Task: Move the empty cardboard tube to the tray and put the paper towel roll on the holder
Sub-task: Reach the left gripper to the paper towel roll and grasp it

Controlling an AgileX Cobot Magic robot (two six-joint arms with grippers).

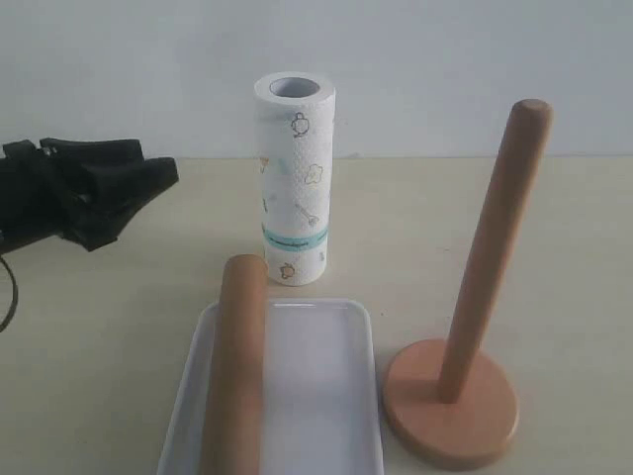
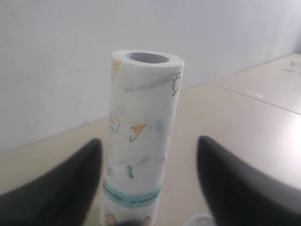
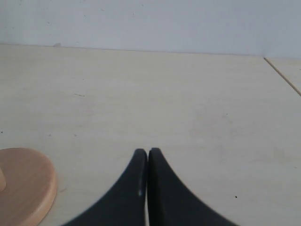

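Your left fingers [image 2: 59,193] are spread apart with nothing in them. In the exterior view they hang above the worktop [image 1: 99,376], well to the left of the paper towel roll [image 1: 294,188]; the left wrist view frames the roll in the gap between them. The roll stands upright on its end, behind the tray [image 1: 331,386].

It is tall on a narrow footing, so if one finger reaches it before the other, I judge it will tip, probably towards the tray. Clamp too hard and the soft paper may squash around its hollow core.

The empty cardboard tube [image 1: 235,366] already lies along the tray's left side, its far end up over the rim. A falling roll could knock it loose.

The holder [image 1: 465,401] stands just right of the tray, its dowel bare. If you lower the roll with the core off-centre, it may catch the rounded top and tilt the stand.

Your right fingers [image 3: 127,193] are pressed together on nothing, near the holder's base.

Count: one roll, one tube, one tray, one holder, two pairs of fingers.
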